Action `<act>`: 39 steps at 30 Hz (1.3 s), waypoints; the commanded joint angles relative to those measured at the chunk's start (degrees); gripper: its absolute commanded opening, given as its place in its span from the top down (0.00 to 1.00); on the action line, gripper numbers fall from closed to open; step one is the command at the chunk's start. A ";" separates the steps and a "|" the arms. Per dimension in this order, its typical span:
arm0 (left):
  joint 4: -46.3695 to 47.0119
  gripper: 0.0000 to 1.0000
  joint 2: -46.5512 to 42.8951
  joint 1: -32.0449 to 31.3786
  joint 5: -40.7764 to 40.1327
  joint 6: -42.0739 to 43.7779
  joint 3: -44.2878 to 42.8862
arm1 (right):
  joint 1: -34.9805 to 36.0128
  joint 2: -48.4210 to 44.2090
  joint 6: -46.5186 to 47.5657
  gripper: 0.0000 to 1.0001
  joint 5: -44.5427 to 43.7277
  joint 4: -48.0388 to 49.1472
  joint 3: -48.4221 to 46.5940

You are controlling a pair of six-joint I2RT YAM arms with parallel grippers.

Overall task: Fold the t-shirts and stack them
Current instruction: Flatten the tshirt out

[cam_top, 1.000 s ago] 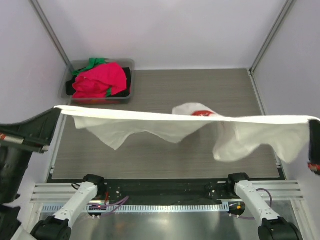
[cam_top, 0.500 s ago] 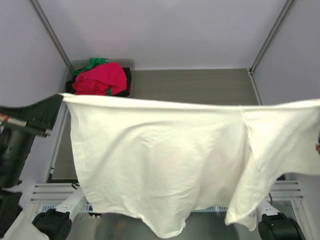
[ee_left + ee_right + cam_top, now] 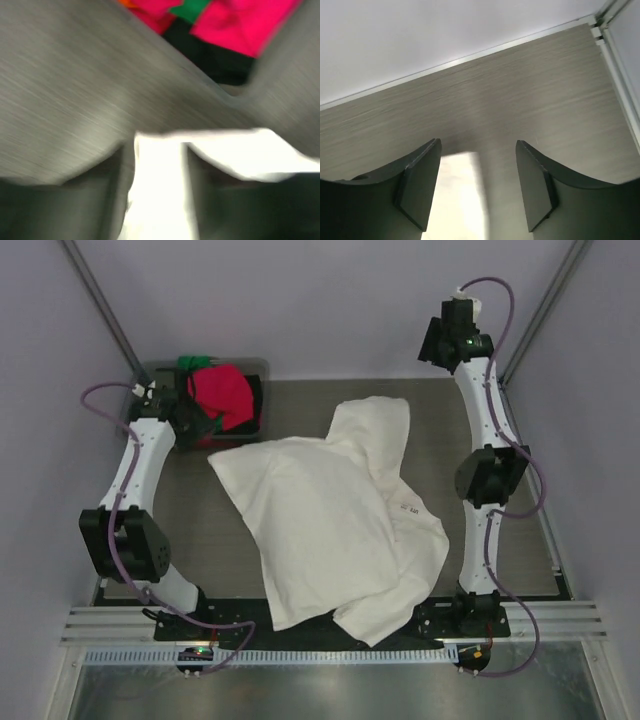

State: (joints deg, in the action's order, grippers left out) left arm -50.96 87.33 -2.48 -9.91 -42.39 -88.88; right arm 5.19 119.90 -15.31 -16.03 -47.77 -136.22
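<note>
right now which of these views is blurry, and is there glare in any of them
Left wrist view: heavy motion blur, the cream-white t-shirt and pink-red t-shirt smear into streaks. Right wrist view: motion blur, table grain smeared, the right pincer dark and shadowed. Top external view: sharp, evenly lit, no glare, only soft shadows.

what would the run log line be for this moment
cream-white t-shirt lying rumpled on table | right gripper open, empty | left gripper by bin, grip unclear
</note>
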 commanded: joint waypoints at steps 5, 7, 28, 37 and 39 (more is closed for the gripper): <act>4.72 0.06 -1.19 2.22 3.85 5.83 5.27 | -0.44 -9.29 -4.01 0.28 2.48 -2.37 10.46; 5.78 0.06 -2.60 2.30 5.16 5.83 8.18 | -0.45 -18.85 -7.69 0.28 9.22 8.36 31.31; 18.87 0.14 -4.98 -17.91 9.30 -6.65 39.13 | 4.56 -3.54 -7.45 0.53 26.14 21.49 48.51; 21.69 0.17 -1.46 -17.91 8.86 -6.83 43.53 | 4.39 -0.10 -5.61 0.71 23.07 20.79 47.45; 22.04 0.17 -1.46 -17.91 8.77 -6.65 43.97 | 4.22 -1.94 -5.35 0.66 22.19 20.70 48.33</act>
State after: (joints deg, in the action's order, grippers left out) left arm -31.62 85.25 -20.25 -1.08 -48.69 -46.39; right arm 9.58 119.94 -22.41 8.71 -27.20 -86.96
